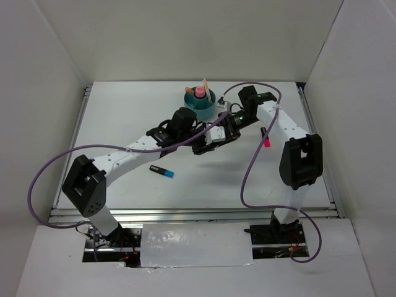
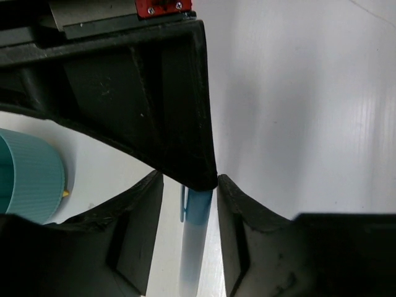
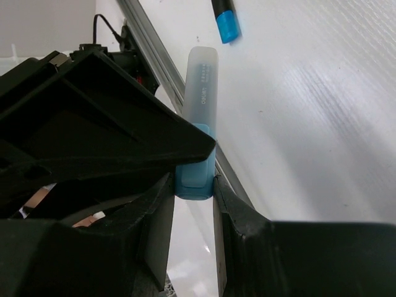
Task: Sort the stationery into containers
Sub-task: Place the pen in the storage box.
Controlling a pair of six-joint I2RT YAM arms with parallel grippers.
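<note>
A frosted pen with a blue cap (image 3: 199, 93) is held between both grippers above the table's middle. My right gripper (image 3: 193, 185) is shut on its blue cap end. My left gripper (image 2: 189, 210) straddles the pen's frosted barrel (image 2: 197, 241); its jaws stand apart with a gap on the left side. In the top view the two grippers meet tip to tip, left (image 1: 201, 146) and right (image 1: 218, 137), just in front of the teal organizer cup (image 1: 200, 105). The cup holds pink and orange pieces. The cup's ribbed wall shows in the left wrist view (image 2: 28, 176).
A black marker with a blue cap (image 1: 161, 171) lies on the table in front of the left arm and also shows in the right wrist view (image 3: 226, 21). A pink-and-black marker (image 1: 266, 137) lies beside the right arm. A yellow tip (image 2: 65, 193) peeks out beside the cup.
</note>
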